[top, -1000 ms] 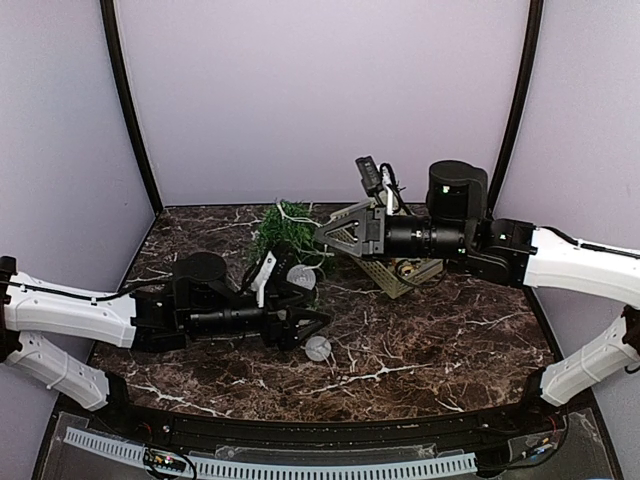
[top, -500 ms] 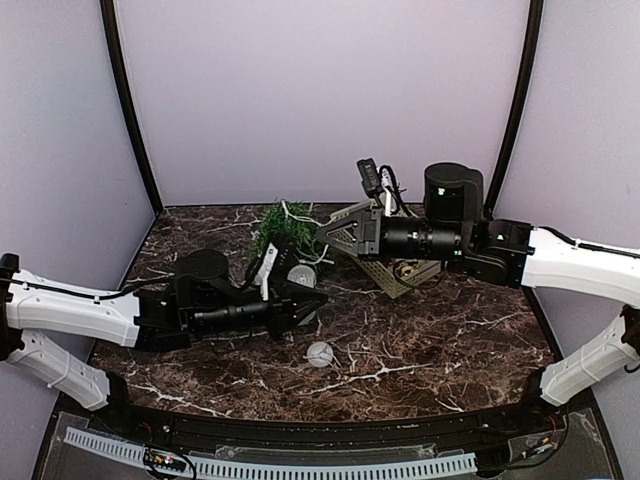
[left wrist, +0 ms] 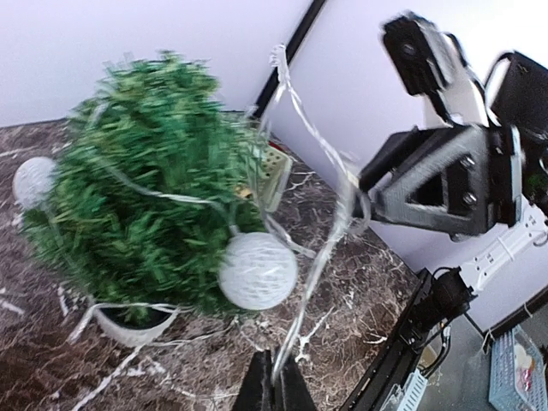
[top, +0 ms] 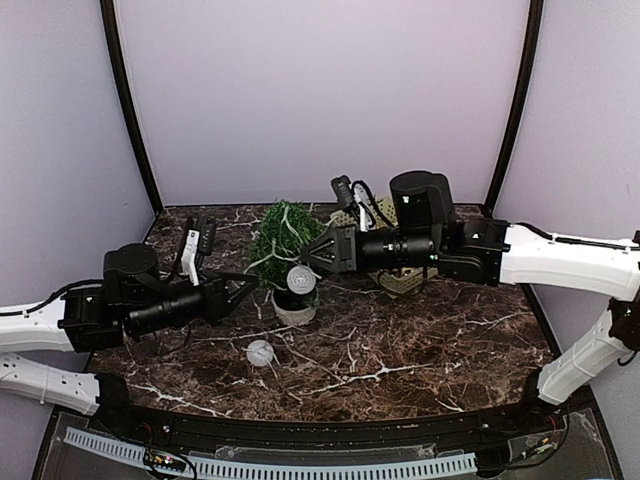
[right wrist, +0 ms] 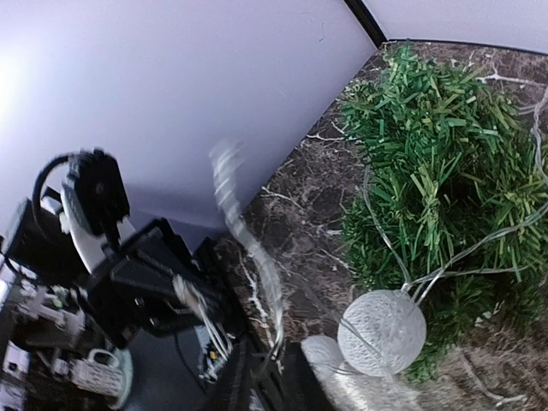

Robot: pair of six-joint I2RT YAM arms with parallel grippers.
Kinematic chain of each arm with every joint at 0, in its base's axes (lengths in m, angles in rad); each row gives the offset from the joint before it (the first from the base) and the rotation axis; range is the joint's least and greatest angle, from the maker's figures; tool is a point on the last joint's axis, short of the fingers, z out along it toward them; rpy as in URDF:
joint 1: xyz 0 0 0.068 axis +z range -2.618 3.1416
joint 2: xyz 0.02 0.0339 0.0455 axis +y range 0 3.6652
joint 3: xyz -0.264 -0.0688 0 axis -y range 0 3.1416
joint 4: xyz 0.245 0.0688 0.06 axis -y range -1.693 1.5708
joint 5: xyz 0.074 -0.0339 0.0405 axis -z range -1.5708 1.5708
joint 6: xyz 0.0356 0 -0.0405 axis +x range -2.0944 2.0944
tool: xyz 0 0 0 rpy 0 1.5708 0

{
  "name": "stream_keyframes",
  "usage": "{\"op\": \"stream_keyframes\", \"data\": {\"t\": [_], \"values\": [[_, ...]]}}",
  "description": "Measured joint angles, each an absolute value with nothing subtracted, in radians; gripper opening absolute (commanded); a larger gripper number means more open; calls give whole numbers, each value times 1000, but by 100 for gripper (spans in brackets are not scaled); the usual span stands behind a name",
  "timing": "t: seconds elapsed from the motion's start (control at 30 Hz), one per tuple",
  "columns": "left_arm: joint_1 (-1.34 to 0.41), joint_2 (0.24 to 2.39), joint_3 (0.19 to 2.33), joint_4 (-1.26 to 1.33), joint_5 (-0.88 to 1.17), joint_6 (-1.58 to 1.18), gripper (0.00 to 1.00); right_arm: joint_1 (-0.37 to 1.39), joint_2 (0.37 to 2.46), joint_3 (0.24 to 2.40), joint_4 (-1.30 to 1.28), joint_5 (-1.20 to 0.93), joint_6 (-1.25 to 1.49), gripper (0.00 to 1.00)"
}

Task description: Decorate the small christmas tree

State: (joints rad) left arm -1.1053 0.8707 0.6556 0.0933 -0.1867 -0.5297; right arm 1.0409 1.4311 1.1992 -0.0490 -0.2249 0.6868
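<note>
**String drawn leftward past the tree**

The left end effector (top: 245,287) was clamped shut on the thin string (left wrist: 295,330), high above the left of the tabletop (top: 420,350), probably to keep the strand tight while it was laid round the branches. A loose white ball (top: 260,352) on that string lay on the marble just in front of it. The small christmas tree (top: 283,240) stood upright in its white pot (top: 293,312) at the middle of the tabletop, towards the back, with another ball (top: 300,279) hanging on its front. The right end effector (top: 312,258) hovered close at the tree's right side; the string ran between its jaws, which showed a narrow gap, so a grip could not be told. The pale basket (top: 405,283) sat under that arm.

A second earlier the left end effector was open and lay further right, in front of the tree. Since then it had closed and pulled back left, dragging the loose ball with it. The right arm had edged leftward.
</note>
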Motion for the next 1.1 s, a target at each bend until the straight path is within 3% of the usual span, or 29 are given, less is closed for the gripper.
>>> {"op": "stream_keyframes", "data": {"t": [0.1, 0.3, 0.53, 0.77, 1.1], "values": [[-1017, 809, 669, -41, -200, -598, 0, 1040, 1436, 1199, -70, -204, 653, 59], [-893, 774, 759, -196, -183, -696, 0, 1049, 1390, 1130, -20, -163, 580, 71], [-849, 843, 855, -288, -173, -746, 0, 1161, 1379, 975, 32, -63, 482, 68], [-828, 867, 856, -333, -168, -776, 0, 1253, 1548, 886, 56, 95, 433, 65], [-821, 868, 856, -352, -142, -783, 0, 1338, 1824, 964, 86, 216, 403, 59]]}}
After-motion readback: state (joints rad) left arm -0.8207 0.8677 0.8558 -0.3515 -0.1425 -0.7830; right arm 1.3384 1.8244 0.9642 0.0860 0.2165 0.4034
